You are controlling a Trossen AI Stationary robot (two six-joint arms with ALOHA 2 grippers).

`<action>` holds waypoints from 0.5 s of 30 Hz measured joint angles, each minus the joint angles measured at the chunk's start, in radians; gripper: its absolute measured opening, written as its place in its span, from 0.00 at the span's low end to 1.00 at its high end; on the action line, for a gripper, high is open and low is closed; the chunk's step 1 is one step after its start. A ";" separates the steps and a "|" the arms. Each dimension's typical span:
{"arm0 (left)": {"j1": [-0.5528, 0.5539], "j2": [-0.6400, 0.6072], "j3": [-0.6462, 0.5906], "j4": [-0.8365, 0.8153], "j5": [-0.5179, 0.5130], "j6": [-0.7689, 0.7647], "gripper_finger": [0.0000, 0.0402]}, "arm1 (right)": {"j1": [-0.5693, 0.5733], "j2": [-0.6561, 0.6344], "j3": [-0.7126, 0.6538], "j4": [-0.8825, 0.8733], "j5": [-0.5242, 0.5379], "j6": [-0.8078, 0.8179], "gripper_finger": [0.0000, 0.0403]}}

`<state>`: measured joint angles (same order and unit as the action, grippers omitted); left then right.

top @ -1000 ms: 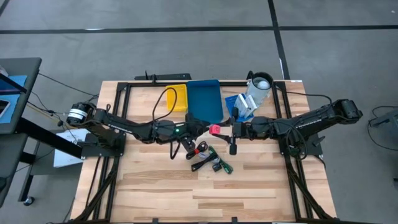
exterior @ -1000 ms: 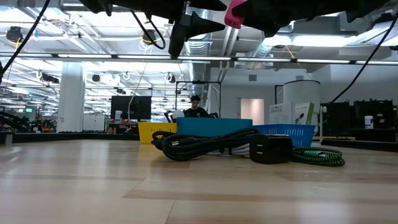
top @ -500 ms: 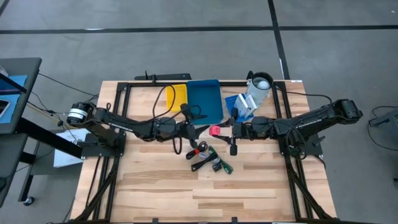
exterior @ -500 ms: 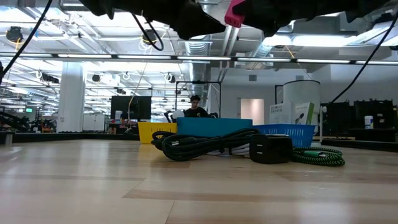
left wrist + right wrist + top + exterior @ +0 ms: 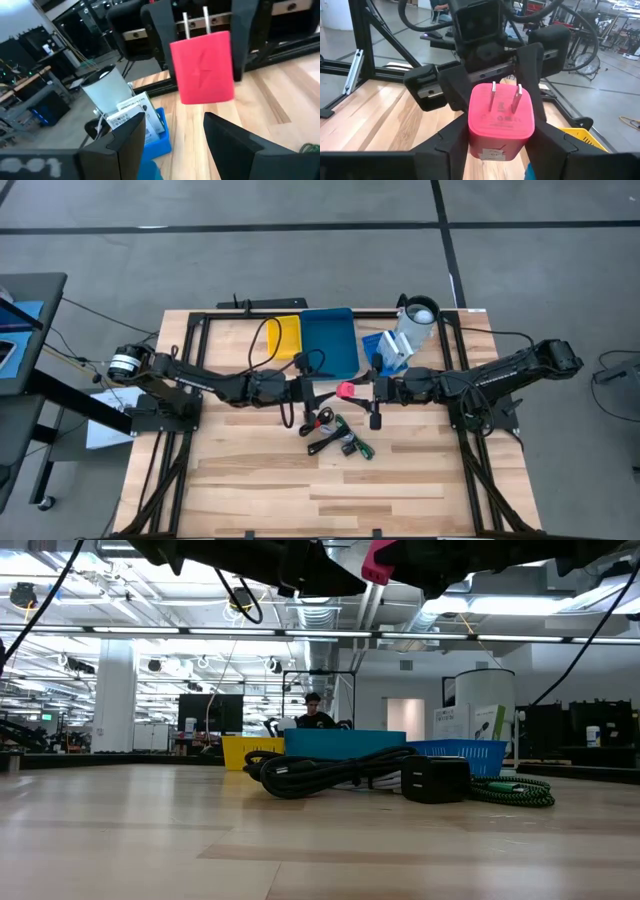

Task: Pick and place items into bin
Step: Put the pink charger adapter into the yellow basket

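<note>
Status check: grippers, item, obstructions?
Right gripper shut on pink charger, midair. Left gripper open, facing it. Cable pile below.

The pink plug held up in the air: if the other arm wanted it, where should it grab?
Probably by the pink plug body's two flat sides, on the part that sticks out past the right gripper, coming head-on from the left arm's side. The metal prongs are thin and slippery, so leave them. The left gripper already faces it with its fingers open.

Both arms stretched inward, raised over tabletop centre. Right gripper (image 5: 501,145) clamped shut. Left gripper (image 5: 175,137) faces it close, fingers spread.
</note>
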<state>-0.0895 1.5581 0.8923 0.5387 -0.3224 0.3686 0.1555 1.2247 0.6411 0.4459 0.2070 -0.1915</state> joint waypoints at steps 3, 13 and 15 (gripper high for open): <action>0.000 0.000 0.015 -0.007 0.000 -0.034 0.48 | 0.000 0.000 0.000 -0.004 0.000 0.000 0.39; 0.001 0.000 0.052 -0.066 0.103 -0.132 0.48 | 0.002 -0.001 0.001 -0.001 -0.011 -0.001 0.41; 0.001 0.000 0.053 -0.066 0.110 -0.146 0.48 | 0.001 -0.001 0.001 -0.003 -0.010 0.000 0.42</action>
<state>-0.0887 1.5584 0.9451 0.4726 -0.2125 0.2230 0.1566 1.2240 0.6422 0.4427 0.1974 -0.1917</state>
